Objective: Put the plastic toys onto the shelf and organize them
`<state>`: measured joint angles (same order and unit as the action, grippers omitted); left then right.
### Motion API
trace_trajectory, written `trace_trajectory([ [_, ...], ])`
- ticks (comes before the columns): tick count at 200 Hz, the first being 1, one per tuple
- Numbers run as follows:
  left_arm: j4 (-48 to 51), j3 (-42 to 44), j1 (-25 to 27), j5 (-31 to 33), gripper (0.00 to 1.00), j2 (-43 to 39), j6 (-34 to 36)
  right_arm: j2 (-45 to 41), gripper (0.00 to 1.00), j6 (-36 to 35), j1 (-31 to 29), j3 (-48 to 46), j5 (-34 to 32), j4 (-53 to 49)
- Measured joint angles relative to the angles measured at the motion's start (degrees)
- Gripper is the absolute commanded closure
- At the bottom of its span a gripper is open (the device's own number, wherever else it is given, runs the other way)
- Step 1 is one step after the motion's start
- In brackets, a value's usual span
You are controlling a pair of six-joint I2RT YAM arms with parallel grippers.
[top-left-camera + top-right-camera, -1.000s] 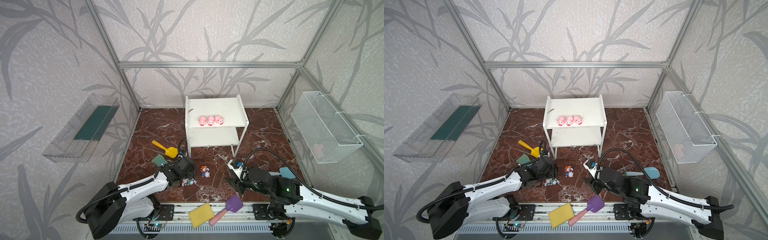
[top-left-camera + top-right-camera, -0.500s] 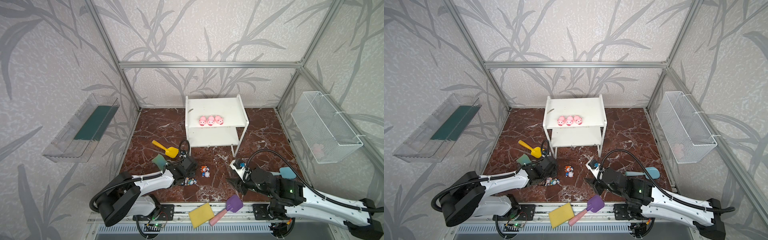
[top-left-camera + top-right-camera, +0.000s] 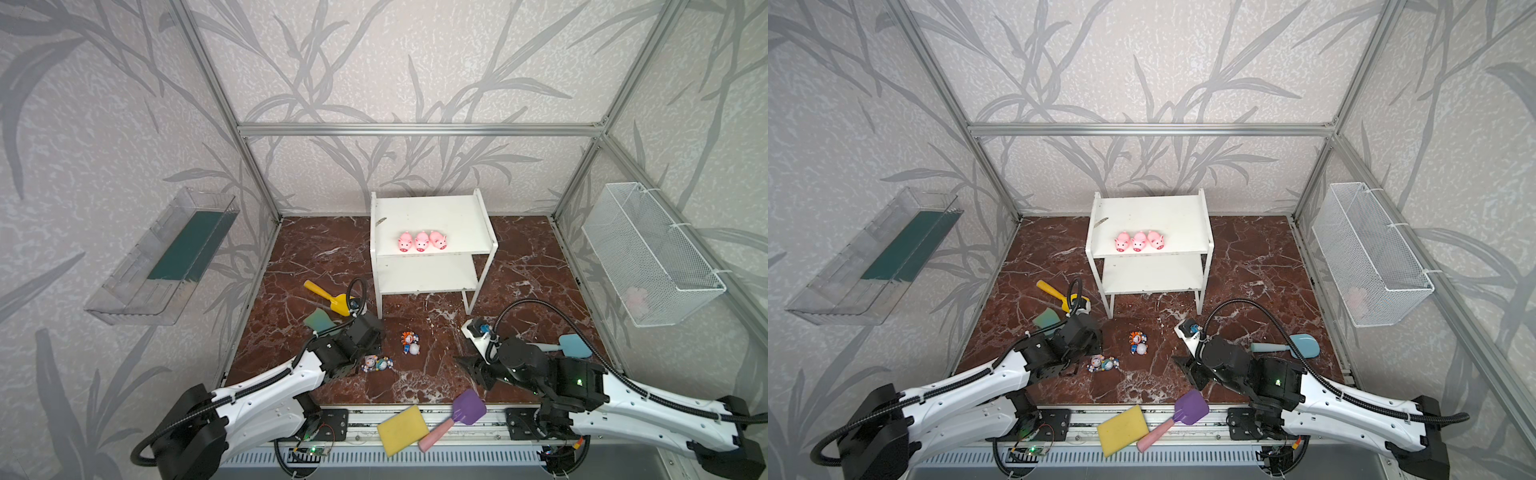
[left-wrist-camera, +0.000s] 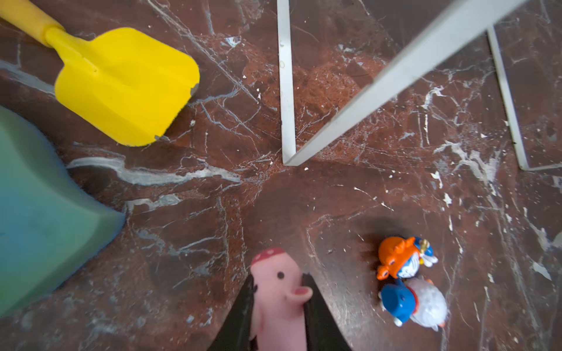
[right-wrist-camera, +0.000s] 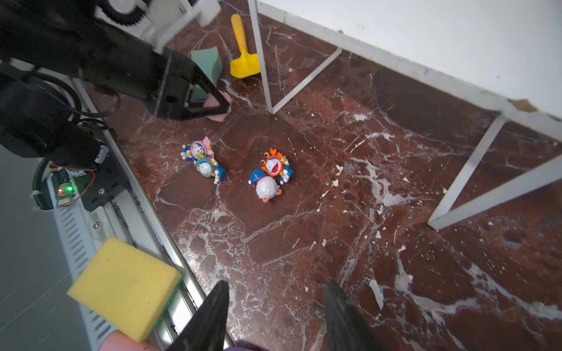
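Three pink pigs (image 3: 422,241) (image 3: 1138,241) stand in a row at the front of the top board of the white shelf (image 3: 432,212) (image 3: 1150,212). My left gripper (image 4: 279,278) (image 5: 225,108) is shut on another pink pig (image 4: 279,301) (image 5: 217,117), low over the floor near the shelf's front left leg. On the floor lie an orange and a white-blue figurine (image 3: 409,343) (image 5: 270,176), and a pink and a teal figurine (image 3: 377,363) (image 5: 202,159). My right gripper (image 5: 277,284) (image 3: 471,371) hangs open and empty near the front edge.
A yellow shovel (image 3: 328,297) and a green sponge (image 3: 318,322) lie left of the left gripper. A yellow sponge (image 3: 402,430) and a purple shovel (image 3: 467,409) rest on the front rail. A blue shovel (image 3: 573,345) lies at the right. A wire basket (image 3: 648,257) and a clear tray (image 3: 162,257) hang on the side walls.
The left jaws have closed on the pink pig. My right gripper has drifted a little to the right and down, still open.
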<state>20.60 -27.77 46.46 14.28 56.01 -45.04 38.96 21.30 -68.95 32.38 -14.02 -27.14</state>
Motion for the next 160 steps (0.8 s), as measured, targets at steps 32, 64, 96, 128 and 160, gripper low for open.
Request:
trace_trajectory([
  [32, 5.0, -3.9, 4.9, -1.4, 0.83, -2.0, 3.5, 1.8, 0.49, 4.7, 2.0, 0.0, -0.3, -4.5],
  [64, 5.4, -6.1, 13.9, -1.7, 0.83, 0.8, 6.7, -0.8, 0.49, 8.9, 7.4, -1.5, 1.8, -7.0],
  [96, 3.7, -10.0, 21.2, -2.7, 0.82, 9.9, 11.0, -3.6, 0.49, 12.9, 13.2, -4.1, 4.5, -10.6],
  [128, 1.2, -19.2, 26.4, -4.7, 0.81, 23.0, 16.9, -3.4, 0.47, 17.1, 13.8, -5.7, 5.8, -12.3],
  [160, -1.7, -27.6, 28.9, -6.9, 0.79, 34.9, 21.2, -4.2, 0.46, 20.6, 13.8, -8.4, 5.8, -13.0],
])
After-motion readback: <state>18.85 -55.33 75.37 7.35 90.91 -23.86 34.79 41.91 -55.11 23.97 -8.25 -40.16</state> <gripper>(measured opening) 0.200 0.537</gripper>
